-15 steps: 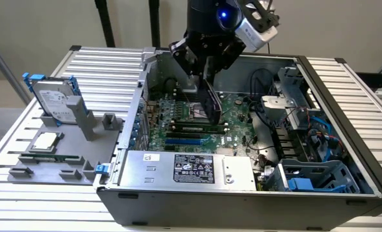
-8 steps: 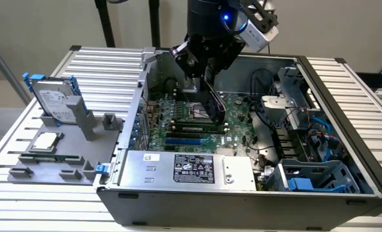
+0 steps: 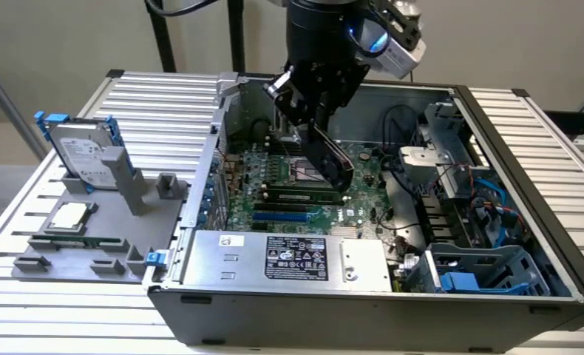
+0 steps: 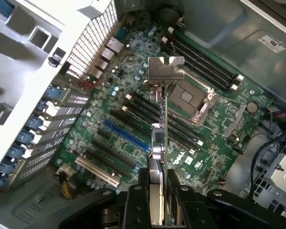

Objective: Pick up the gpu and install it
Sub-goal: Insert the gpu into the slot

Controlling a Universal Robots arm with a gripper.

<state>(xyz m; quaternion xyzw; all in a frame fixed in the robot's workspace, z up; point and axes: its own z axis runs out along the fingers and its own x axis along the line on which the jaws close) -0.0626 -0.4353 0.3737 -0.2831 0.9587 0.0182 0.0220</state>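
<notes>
gpu (image 3: 332,159) hangs tilted over the motherboard (image 3: 265,171) inside the open case (image 3: 371,310), pinched between the gripper (image 3: 312,111) fingers. The exterior view gives you its dark flat face. The wrist view catches it edge-on, silver bracket (image 4: 166,69) at the far end, near the processor socket.

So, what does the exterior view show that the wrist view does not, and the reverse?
Exterior view, not the wrist view: the hard drive with blue rails standing in the grey holder at the exterior view's left, and the power supply. Wrist view, not the exterior view: the silver end bracket of the gpu. Both: the tool shut on the gpu above the motherboard.
</notes>
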